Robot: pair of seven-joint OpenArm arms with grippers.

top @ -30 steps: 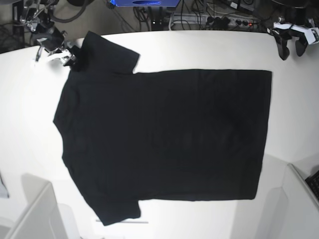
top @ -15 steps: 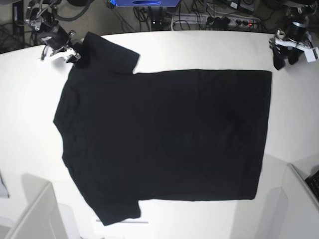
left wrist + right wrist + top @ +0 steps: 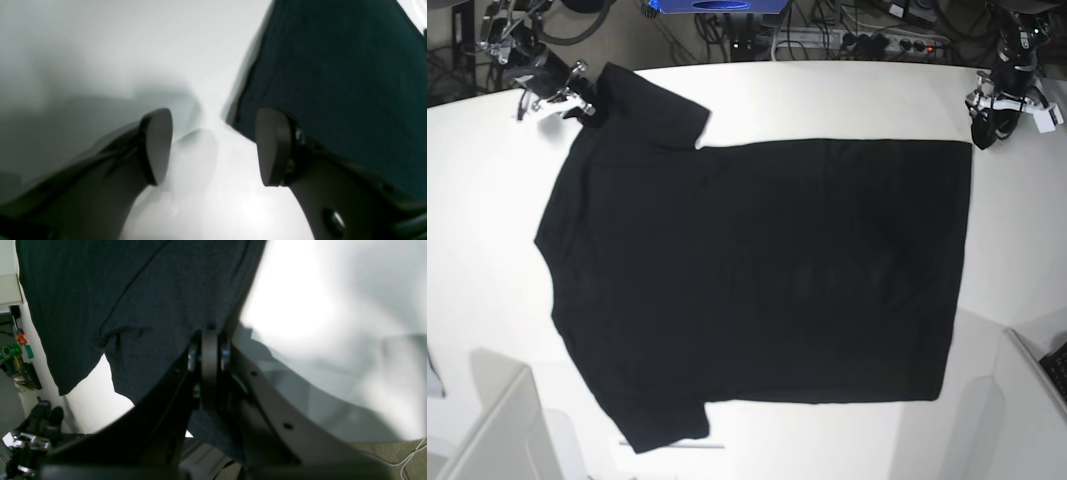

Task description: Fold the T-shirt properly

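Note:
The black T-shirt (image 3: 757, 270) lies spread flat on the white table (image 3: 827, 100), plain side up, sleeves to the left and hem to the right. At the far-left sleeve my right gripper (image 3: 579, 100) is shut on the sleeve's edge. The right wrist view shows its jaws (image 3: 210, 336) pressed together with the dark cloth (image 3: 133, 306) pinched at their tips. My left gripper (image 3: 983, 135) hovers at the far-right hem corner. In the left wrist view it (image 3: 213, 146) stands open over bare table, with the T-shirt's corner (image 3: 333, 83) just beyond its right finger (image 3: 273, 146).
Cables and a power strip (image 3: 877, 42) run behind the table's far edge. A pale box (image 3: 497, 430) stands at the near left corner and another (image 3: 1027, 400) at the near right. A blue object (image 3: 717, 5) sits at the top.
The right gripper has closed on the sleeve edge and shifted slightly up and right. The left arm has swung inward and come down to the hem's far corner.

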